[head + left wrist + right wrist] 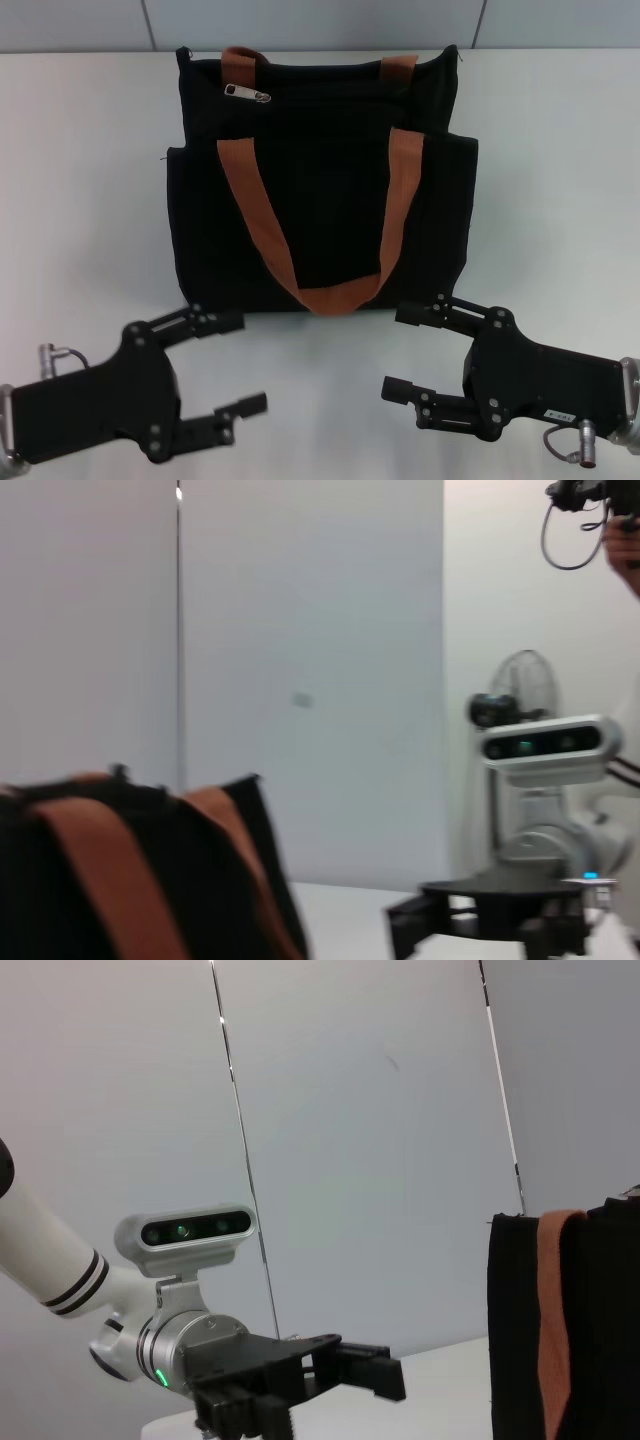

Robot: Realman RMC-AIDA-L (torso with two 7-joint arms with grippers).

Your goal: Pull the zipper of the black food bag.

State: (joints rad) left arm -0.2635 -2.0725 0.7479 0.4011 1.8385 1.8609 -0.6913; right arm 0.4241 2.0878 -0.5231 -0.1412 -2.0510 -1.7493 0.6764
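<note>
White worktop [560,150] w/ pale wall panels behind; both arms sit low at the near edge, bag beyond them.

Left gripper [235,362]: jaws wide, nothing between them, fingers pointing inward toward the right side. It hovers near the bag's near left corner, not touching. Right gripper [402,352]: jaws also wide and empty, fingers pointing inward toward the left gripper, near the bag's near right corner, apart from the fabric. The two grippers face each other across a bare strip of worktop.

Black food bag [320,215] lies between and beyond the grippers, centred, top edge toward the wall. Zipper [247,92], a small silver pull tab, sits at the bag's top edge, left of centre, just beside the far strap's left end. Well apart from both grippers.

Orange-brown straps [245,200]: near one loops down the front in a U, its bottom reaching the bag's near edge; far one [240,53] shows only at the top rim.

Left wrist view: bag [150,880] + straps close by, right gripper [470,920] farther off. Right wrist view: bag's edge [565,1330] w/ one strap, left gripper [300,1375] opposite.
</note>
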